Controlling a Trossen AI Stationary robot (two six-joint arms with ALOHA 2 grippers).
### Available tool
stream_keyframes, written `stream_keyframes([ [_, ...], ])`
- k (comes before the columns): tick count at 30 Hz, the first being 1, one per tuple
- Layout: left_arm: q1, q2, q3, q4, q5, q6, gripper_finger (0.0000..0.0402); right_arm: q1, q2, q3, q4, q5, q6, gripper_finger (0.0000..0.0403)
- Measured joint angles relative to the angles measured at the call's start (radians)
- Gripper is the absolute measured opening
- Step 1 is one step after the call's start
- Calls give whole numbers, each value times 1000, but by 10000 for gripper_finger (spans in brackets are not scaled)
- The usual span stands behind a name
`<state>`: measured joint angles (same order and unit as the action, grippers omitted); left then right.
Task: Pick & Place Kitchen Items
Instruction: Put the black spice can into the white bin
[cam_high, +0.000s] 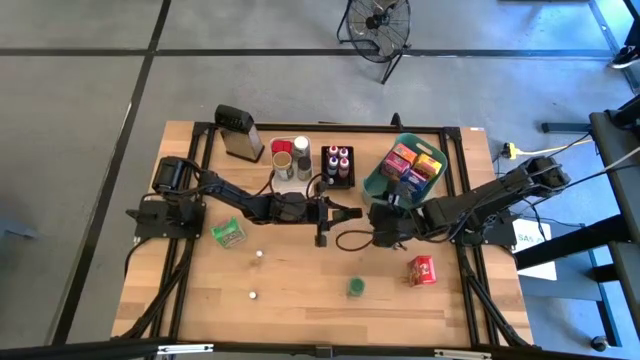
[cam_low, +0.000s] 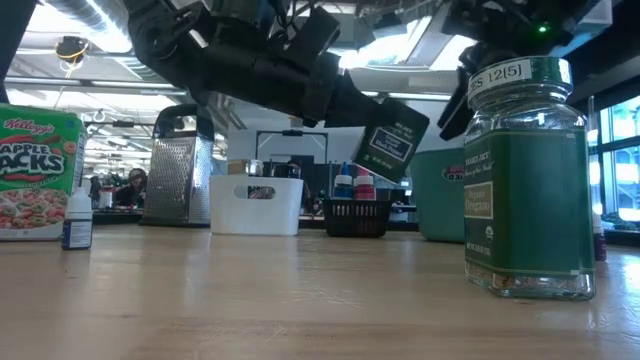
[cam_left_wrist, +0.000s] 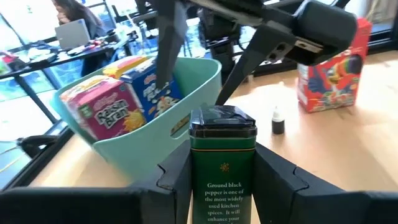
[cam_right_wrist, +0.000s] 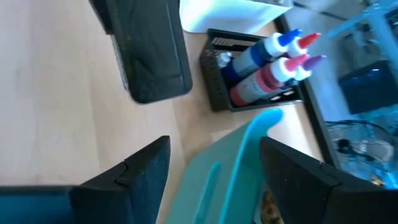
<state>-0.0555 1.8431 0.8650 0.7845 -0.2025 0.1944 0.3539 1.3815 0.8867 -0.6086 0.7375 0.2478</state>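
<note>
Near the tabletop's front edge a green jar (cam_high: 355, 287) stands alone, mid-table the left gripper (cam_left_wrist: 221, 180) clamps a black pepper tin (cam_left_wrist: 222, 163), and toward the far right corner the right gripper (cam_right_wrist: 214, 165) hangs unclenched over the teal basket's rim (cam_right_wrist: 249, 140).

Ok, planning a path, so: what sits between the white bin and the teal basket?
The black tray of capped bottles, between white bin and teal basket in the high view.
</note>
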Motion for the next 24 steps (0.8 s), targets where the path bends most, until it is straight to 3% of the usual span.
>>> stream_keyframes([
  [10,-1,-39,0,-62,-32,1,124,88,0,0,-132,178,163,250],
  [18,-7,-206,0,-227,-82,-2,124,148,0,0,-182,181,224,250],
  [24,-9,-368,-52,-325,-193,34,122,175,0,0,-185,178,228,250],
])
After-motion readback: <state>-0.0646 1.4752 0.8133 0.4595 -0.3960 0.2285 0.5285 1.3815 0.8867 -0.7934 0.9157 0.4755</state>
